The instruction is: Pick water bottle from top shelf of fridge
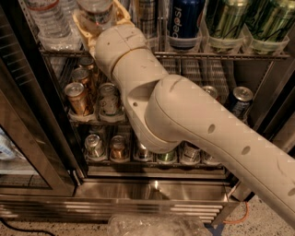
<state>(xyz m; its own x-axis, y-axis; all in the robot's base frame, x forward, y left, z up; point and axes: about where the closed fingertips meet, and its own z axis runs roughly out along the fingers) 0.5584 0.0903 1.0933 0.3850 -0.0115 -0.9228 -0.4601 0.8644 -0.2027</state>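
The fridge point(152, 191) stands open in front of me. My gripper point(98, 13) reaches to the top shelf point(221, 55) at the upper left, and its tan fingers point(81, 28) sit on both sides of a clear ribbed water bottle point(95, 10). The jaws look closed against the bottle, which still stands in its lane on the rack. The bottle's cap is cut off by the top edge. A second water bottle point(46, 20) with a red-edged label stands just to its left. My cream arm point(184, 120) covers the middle of the fridge.
A blue Pepsi can point(183, 20) and green cans point(226, 23) stand on the top shelf to the right. Soda cans point(78, 97) fill the middle rack and more cans point(94, 145) the bottom rack. The dark-framed glass door point(27, 138) hangs open at left. Crinkled clear plastic point(156, 226) lies at the bottom edge.
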